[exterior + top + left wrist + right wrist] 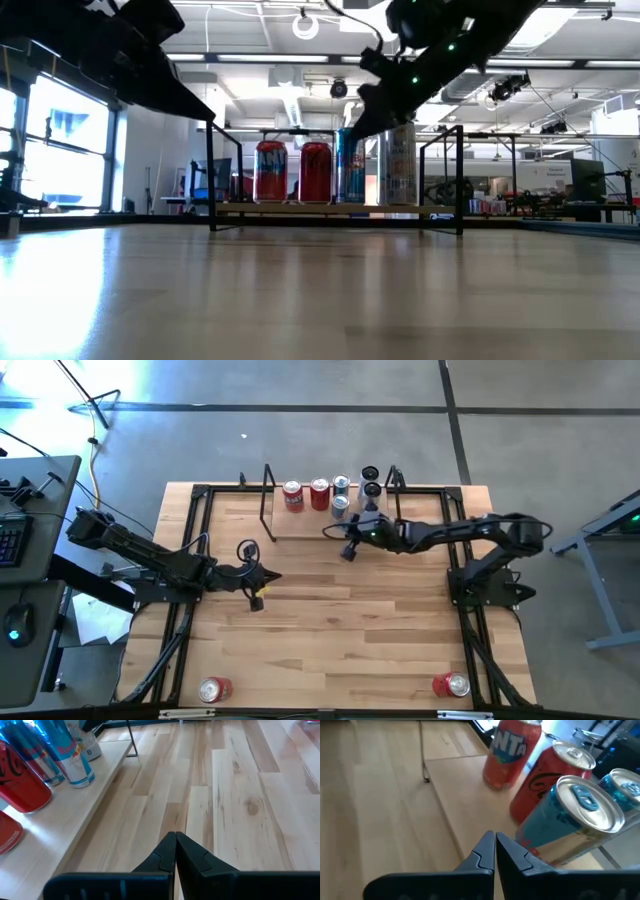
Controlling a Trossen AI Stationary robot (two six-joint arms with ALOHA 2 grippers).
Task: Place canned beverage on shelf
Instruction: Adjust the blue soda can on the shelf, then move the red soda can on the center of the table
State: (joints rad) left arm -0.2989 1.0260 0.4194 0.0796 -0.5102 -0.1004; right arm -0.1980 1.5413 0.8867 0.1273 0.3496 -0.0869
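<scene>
The shelf (300,525) is a low light-wood board with black rod frames at its ends, standing at the table's far middle. On it stand an orange can (512,752), a red can (550,775) and blue-and-silver cans (580,815), all upright on their bases. My right gripper (495,845) is shut and empty. It hovers over the shelf's near edge (348,548), close to the nearest blue can. My left gripper (175,840), also shut and empty, hangs over bare wood to the near left of the shelf (272,575).
Two red cans stand upright near the table's front edge, one at the left (215,688) and one at the right (452,684). Black frame rails (190,600) run along both table sides. Bare wood (340,630) spreads between the arms.
</scene>
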